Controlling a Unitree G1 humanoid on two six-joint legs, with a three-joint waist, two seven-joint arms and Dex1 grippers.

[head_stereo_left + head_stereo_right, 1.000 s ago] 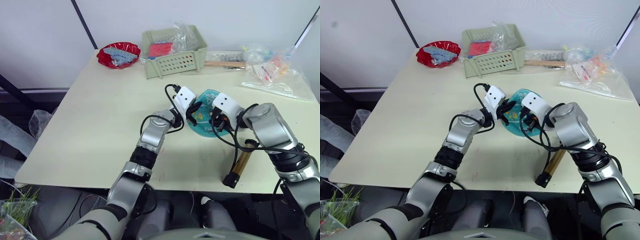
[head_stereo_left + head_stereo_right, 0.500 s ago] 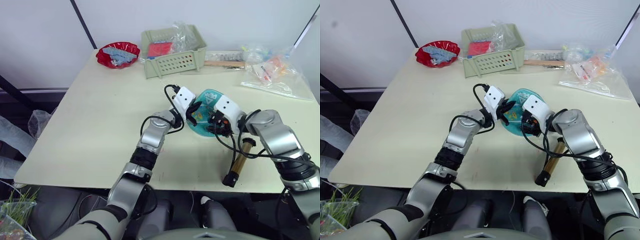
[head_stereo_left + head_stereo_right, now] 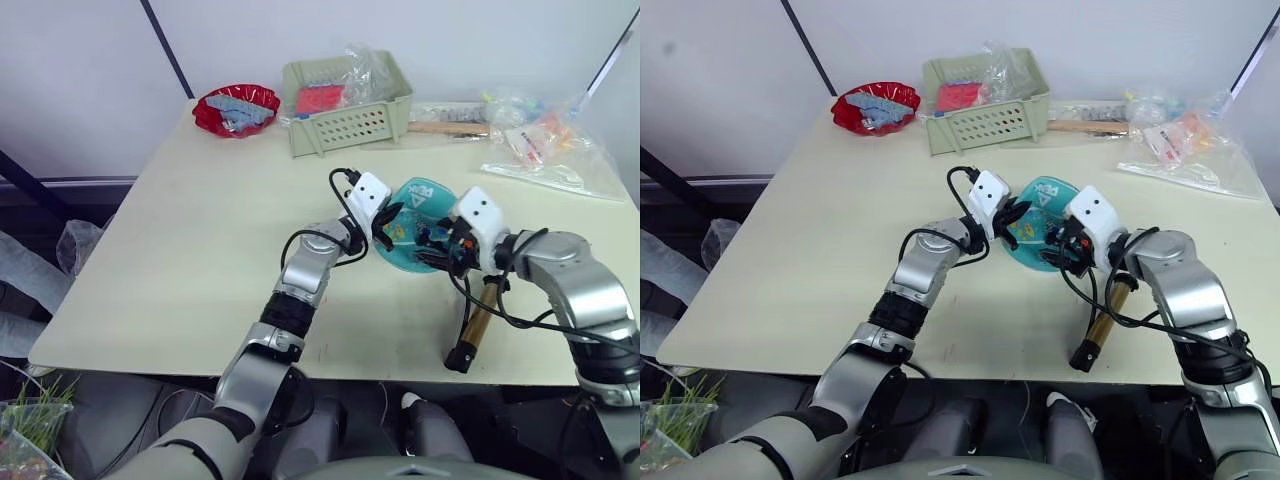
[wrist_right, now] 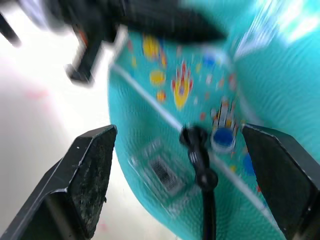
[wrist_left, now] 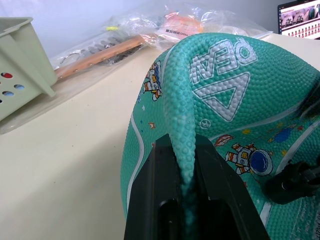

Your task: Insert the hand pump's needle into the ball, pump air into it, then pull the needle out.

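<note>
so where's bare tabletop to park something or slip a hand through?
Widest bare patch: the table's left half, from the red bowl down to the near edge. A narrower strip runs between basket and ball. Crowded: far right by the bags, and around ball, both grippers and pump.

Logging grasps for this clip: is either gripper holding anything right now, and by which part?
The left gripper pinches a raised fold of the deflated teal rubber ball. The right gripper is open, holding nothing, facing the small black angled needle fitting on the ball.
</note>
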